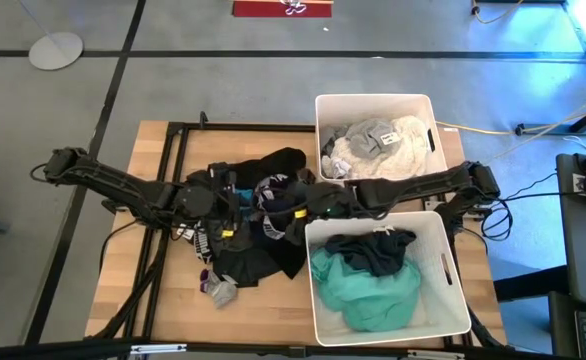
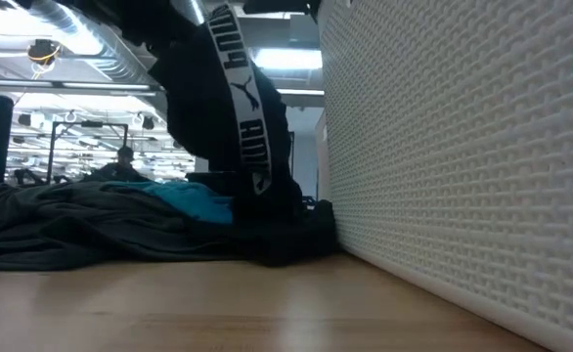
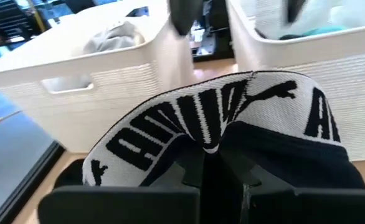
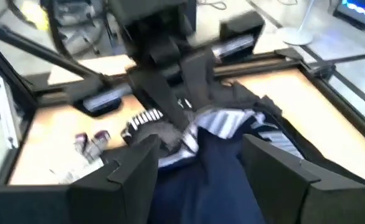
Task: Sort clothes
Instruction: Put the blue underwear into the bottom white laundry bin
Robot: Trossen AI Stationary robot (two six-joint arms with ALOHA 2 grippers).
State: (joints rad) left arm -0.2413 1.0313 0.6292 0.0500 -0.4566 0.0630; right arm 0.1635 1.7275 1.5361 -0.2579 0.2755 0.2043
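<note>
A pile of dark clothes (image 1: 258, 235) lies mid-table between my two arms. My left gripper (image 1: 235, 208) is shut on a black garment with a white lettered waistband (image 2: 240, 98), raised above the pile. My right gripper (image 4: 204, 168) is open, coming from the right over the pile (image 1: 295, 205). A navy cloth (image 4: 207, 186) and a striped one (image 4: 232, 121) lie between and beyond its fingers; whether it touches them I cannot tell. One white bin (image 1: 323, 110) holds pale clothes, the other (image 1: 448, 300) teal and dark ones. My left gripper pinches the black garment by its white lettered waistband (image 3: 202, 135), which arches up on either side of the fingers. The fingers come nearly level from the table's left. The garment hangs below the hold, its lower end (image 2: 277, 235) resting on the pile.
The two bins stand at the table's right, one far and one near, with a narrow gap between them where my right arm passes. A grey sock (image 1: 219, 291) lies near the front of the pile. Small socks (image 4: 89, 142) lie on the bare wood at the left.
</note>
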